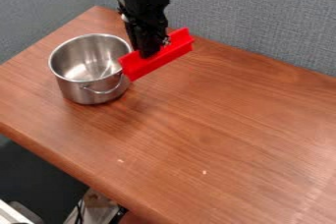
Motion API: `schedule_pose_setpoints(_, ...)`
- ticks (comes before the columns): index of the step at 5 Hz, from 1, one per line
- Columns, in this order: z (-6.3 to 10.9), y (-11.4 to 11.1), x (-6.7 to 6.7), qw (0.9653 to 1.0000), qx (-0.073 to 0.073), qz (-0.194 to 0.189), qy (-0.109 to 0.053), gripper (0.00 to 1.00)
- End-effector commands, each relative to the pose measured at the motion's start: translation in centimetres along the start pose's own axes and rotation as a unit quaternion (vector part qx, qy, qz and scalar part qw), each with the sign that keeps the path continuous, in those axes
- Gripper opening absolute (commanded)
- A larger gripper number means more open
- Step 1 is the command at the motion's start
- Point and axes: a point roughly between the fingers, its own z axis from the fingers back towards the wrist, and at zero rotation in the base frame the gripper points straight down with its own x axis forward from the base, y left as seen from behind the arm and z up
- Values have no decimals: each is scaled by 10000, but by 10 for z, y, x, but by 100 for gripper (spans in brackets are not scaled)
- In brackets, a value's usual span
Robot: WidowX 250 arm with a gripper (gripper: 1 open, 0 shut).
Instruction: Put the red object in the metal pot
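Upper arm cut off by the top edge; fingers (149, 47) clamped on the red object (159, 54), held tilted in the air just right of the metal pot (89, 67); brown wooden counter (223, 130); grey wall (262, 12) behind.

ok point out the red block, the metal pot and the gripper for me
red block (163, 55), camera view, on its upper face right of the gripper.
metal pot (82, 88), camera view, on its outer front wall.
gripper (144, 51), camera view, between its fingertips where they clamp the block.
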Motion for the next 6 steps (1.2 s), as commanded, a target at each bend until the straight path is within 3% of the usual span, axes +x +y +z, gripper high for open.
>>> schedule_pose_setpoints(1, 35, 12, -5, 9984, 287, 297, -386, 0)
schedule_pose_setpoints(2, 59, 28, -18, 9947, 390, 758, -575, 0)
schedule_pose_setpoints(3, 62, 52, -23, 9934, 447, 807, -680, 0)
schedule_pose_setpoints(4, 55, 67, -23, 9948, 454, 573, -712, 0)
schedule_pose_setpoints(5, 34, 89, -22, 9873, 529, 1407, -514, 0)
schedule_pose_setpoints(6, 11, 105, -19, 9753, 592, 2105, -300, 0)
